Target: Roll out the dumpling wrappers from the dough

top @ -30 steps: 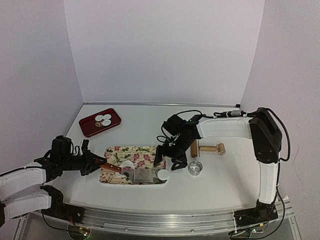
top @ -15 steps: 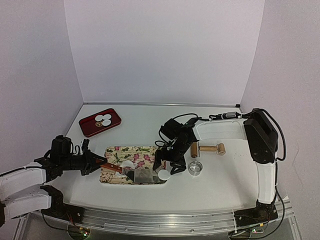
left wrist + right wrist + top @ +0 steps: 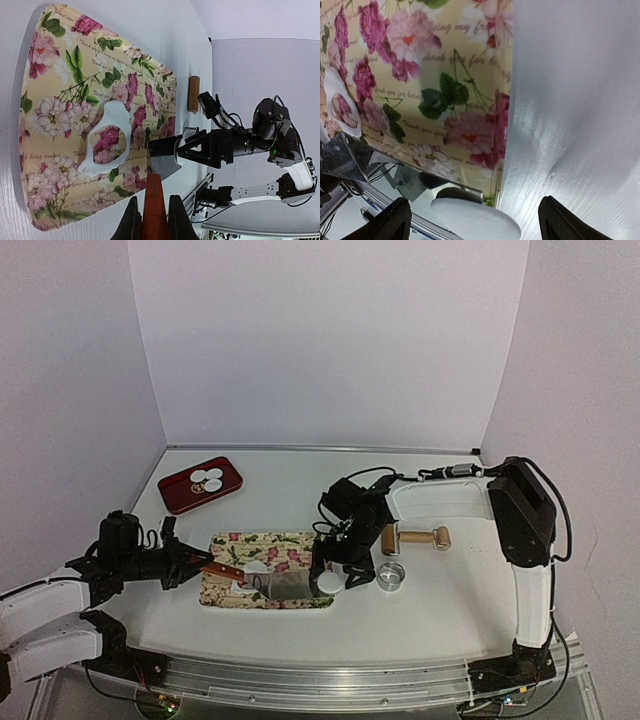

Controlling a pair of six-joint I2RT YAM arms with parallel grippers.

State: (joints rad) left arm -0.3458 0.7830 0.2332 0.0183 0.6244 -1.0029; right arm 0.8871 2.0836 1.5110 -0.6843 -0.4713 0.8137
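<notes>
Floral mat (image 3: 60,60): holed dough (image 3: 116,110) (wrapper (image 3: 328,583) perhaps on scraper (image 3: 286,586))

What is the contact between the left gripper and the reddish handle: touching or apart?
Touching. The left wrist view shows the left gripper with both fingers pressed against the sides of the reddish handle, no gap either side.

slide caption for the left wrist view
Red-handled metal scraper near a holed white dough sheet on a floral mat
</notes>
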